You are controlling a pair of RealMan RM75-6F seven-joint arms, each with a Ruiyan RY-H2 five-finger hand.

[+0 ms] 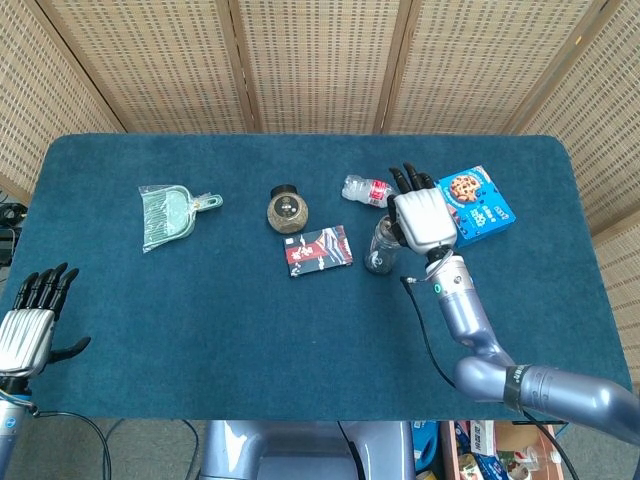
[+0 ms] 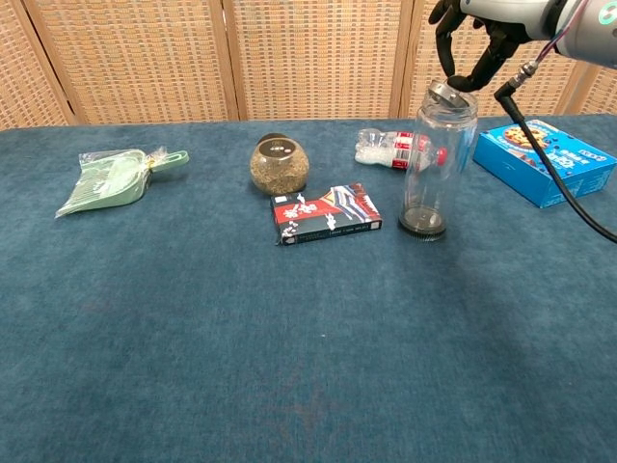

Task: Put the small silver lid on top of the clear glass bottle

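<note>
- Bottle of clear glass stands upright on the blue table, right of centre, its dark base on the cloth and its mouth facing up to take the cap.
- The small silver lid sits at that mouth, tilted rather than flat, so it looks only partly seated.
- The right hand hangs directly over the bottle top with its fingers curled down around the lid; from the chest view the fingertips appear to pinch the lid's right edge, though the contact is too small to be sure of.
- In the head view the same hand covers the bottle's mouth, so the seating cannot be checked from above.
- The left hand hovers above the near left edge of the table, fingers spread and holding nothing, well apart from the work.
- A small plastic bottle lies on its side just behind the glass one, and a blue box lies to its right, leaving little room for a sideways slip.
</note>
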